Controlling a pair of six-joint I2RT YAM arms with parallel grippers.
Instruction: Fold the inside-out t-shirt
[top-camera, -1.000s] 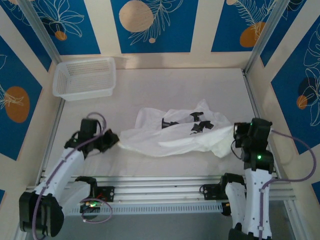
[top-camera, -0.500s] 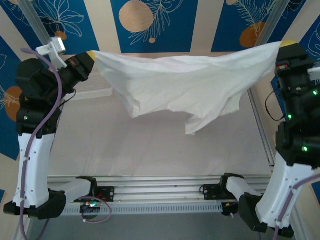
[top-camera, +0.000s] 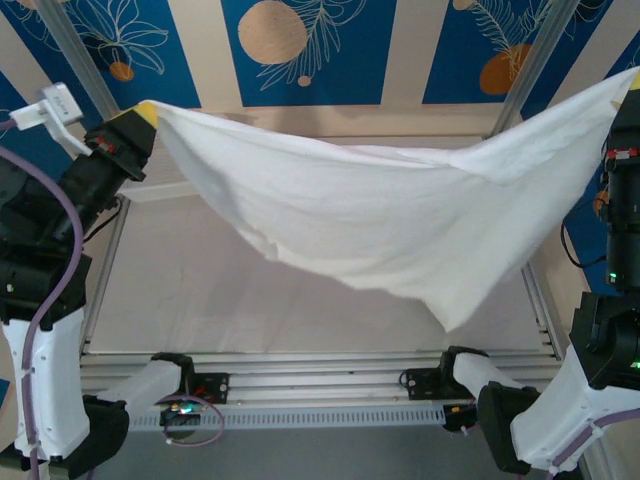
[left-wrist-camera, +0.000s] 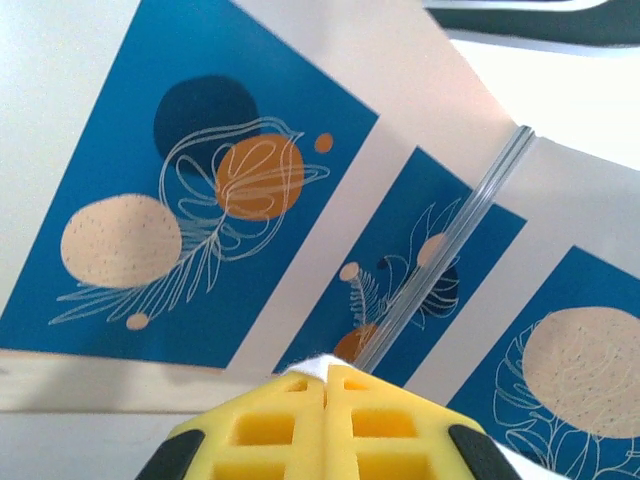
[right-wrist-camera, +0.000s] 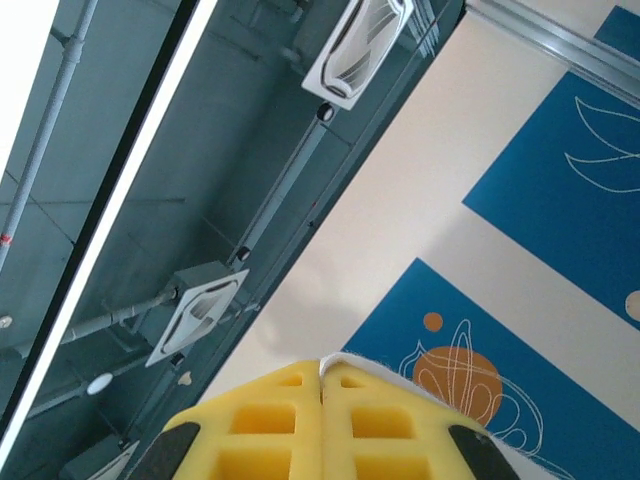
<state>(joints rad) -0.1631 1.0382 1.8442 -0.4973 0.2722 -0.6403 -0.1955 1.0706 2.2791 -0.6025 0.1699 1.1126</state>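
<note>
1. In the top view, the right fingers (top-camera: 634, 82) were cut off by the picture's edge at 2 o'clock, and only a yellow tip could be seen there.
2. The inside-out t-shirt (top-camera: 400, 215) hung in the air as one wide white sheet. It hid the far part of the surface (top-camera: 250, 300) behind it.
3. The sleeves and the collar were hard to make out among the folds.
4. The lowest corner of the cloth pointed toward 5 o'clock. I could not tell if it touched the surface.
5. The left fingers (top-camera: 140, 112), raised at 10 o'clock, were pressed together on one upper corner of the shirt.
6. In the left wrist view, these yellow fingers (left-wrist-camera: 345, 400) met with no gap, and a small bit of white cloth (left-wrist-camera: 308, 364) stuck out at their tips.
7. In the right wrist view, the right fingers (right-wrist-camera: 335, 385) were also clamped together, with a thin white edge of the shirt (right-wrist-camera: 368, 364) showing just beside the tips.
8. Between the two held corners, the top edge of the shirt sagged in the middle.
</note>
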